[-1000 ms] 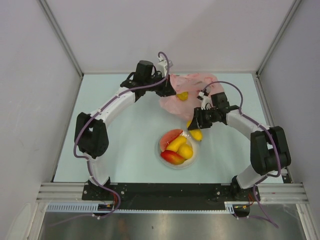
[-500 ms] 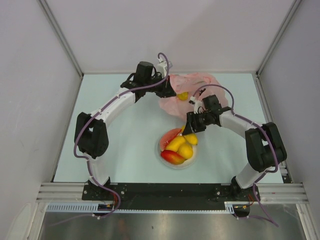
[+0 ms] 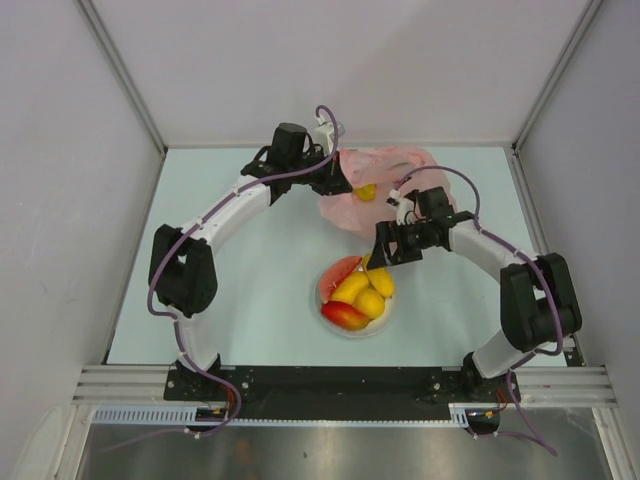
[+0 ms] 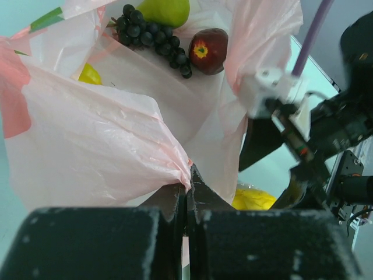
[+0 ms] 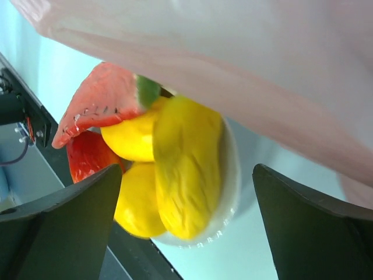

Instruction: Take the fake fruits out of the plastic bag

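The pink plastic bag (image 3: pixel 395 170) (image 4: pixel 105 140) lies at the back of the table. My left gripper (image 3: pixel 340 183) (image 4: pixel 187 185) is shut on its rim and holds the mouth up. Inside lie a dark grape bunch (image 4: pixel 152 35), a dark red apple (image 4: pixel 208 51), a green pear (image 4: pixel 166 9) and a yellow fruit (image 4: pixel 90 74) (image 3: pixel 367 190). My right gripper (image 3: pixel 378 252) (image 5: pixel 187 169) stands open just above the white plate (image 3: pixel 391 316) (image 5: pixel 232 175). A long yellow fruit (image 5: pixel 186 169) (image 3: pixel 381 280) lies free between its fingers, on the plate's far edge.
The plate also holds a pinkish-red slice (image 3: pixel 340 269) (image 5: pixel 99 99), two more yellow fruits (image 3: pixel 352 288) and a red-orange mango (image 3: pixel 344 315). White walls close the table at the left, back and right. The arm bases stand at the near edge.
My right gripper carried the yellow fruit left over the plate and opened, letting it go onto the plate. The left gripper has kept its hold on the bag.
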Robot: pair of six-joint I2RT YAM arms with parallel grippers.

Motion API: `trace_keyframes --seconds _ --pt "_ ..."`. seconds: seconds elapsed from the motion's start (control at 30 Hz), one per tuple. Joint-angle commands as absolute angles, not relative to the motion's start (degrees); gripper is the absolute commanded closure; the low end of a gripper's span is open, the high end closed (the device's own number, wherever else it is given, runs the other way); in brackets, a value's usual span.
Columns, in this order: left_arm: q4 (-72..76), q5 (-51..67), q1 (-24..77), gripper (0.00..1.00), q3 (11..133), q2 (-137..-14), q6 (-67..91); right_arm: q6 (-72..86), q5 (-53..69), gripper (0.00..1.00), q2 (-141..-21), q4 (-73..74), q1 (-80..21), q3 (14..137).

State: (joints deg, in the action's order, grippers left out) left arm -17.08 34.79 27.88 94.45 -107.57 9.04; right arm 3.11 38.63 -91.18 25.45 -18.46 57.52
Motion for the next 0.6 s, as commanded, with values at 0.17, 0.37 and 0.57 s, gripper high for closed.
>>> trace_keyframes --seconds 0.17,0.37,0.57 --pt "-16.2 36.5 28.1 1.00 94.9 -104.9 8.4 -3.4 45.6 0.06 -80.4 26.2 -14.0 66.8" --pt "-16.9 36.8 28.6 1.00 95.1 -104.2 6.4 7.6 35.3 0.00 -85.3 7.6 -14.1 67.7" --pt "-18.1 37.0 29.0 1.00 94.8 -102.6 5.6 3.7 22.9 0.22 -102.8 7.7 -13.7 78.6"
